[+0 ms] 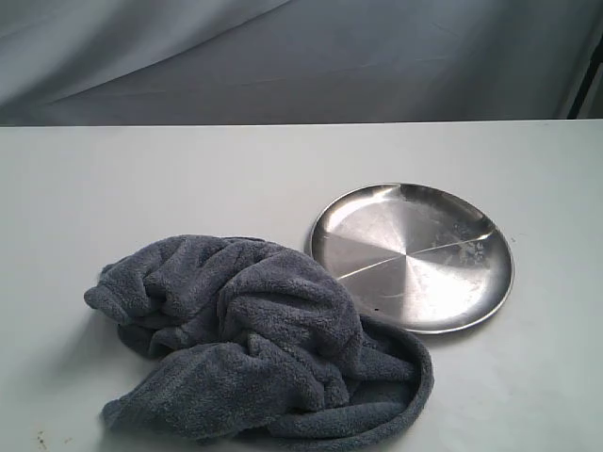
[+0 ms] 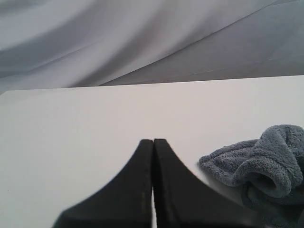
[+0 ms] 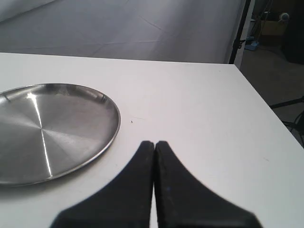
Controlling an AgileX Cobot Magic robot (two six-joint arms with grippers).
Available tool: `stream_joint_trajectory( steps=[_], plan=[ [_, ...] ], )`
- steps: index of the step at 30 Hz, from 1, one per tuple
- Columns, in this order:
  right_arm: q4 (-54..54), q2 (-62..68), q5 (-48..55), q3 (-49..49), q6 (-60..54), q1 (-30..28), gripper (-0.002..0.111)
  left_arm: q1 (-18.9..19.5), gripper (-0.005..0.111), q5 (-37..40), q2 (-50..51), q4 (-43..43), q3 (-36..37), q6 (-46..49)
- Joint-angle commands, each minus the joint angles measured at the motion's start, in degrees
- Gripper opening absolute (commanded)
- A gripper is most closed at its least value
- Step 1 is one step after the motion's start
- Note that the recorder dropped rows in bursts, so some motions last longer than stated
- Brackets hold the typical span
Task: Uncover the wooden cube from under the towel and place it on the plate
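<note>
The wooden cube does not show in any of the three views. What can be seen is the towel (image 1: 259,339), a thick grey-blue terry cloth bunched into a lumpy mound of folds on the near left part of the white desk (image 1: 141,179). One fold trails out as a loop toward the near right.

Just beside the towel, farther back and to the right, lies the plate (image 1: 412,256). It is a round, shallow steel dish, bare inside and bright with radial reflections. The towel's right-hand folds come up against the plate's near-left rim - touching it or nearly so; I cannot tell which.

The left claw (image 2: 153,142) has its two dark fingers pressed together, tip to tip, with nothing between them. It hangs above bare desk, and a corner of the towel lies off to one side of it, apart from the fingers. The right claw (image 3: 154,143) is likewise closed on nothing - its fingers meet in a thin seam. It sits over bare desk near the plate's rim without touching it.

Behind the desk hangs a grey draped backdrop (image 1: 283,56), creased in long diagonal folds. In the right wrist view a dark stand pole (image 3: 240,33) rises past the desk's far corner.
</note>
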Motion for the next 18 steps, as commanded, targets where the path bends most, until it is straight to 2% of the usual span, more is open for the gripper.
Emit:
stream_joint_trajectory(
  steps=[1, 14, 18],
  plan=[
    [0.53, -0.26, 0.06, 0.19, 0.06, -0.08, 0.0, 0.1, 0.0, -0.12, -0.13, -0.48, 0.29, 0.04],
    [0.53, -0.26, 0.06, 0.19, 0.06, -0.08, 0.0, 0.1, 0.0, -0.12, -0.13, -0.19, 0.29, 0.19],
    [0.53, -0.26, 0.06, 0.19, 0.06, -0.08, 0.0, 0.1, 0.0, -0.21, -0.13, 8.36, 0.29, 2.71]
  ],
)
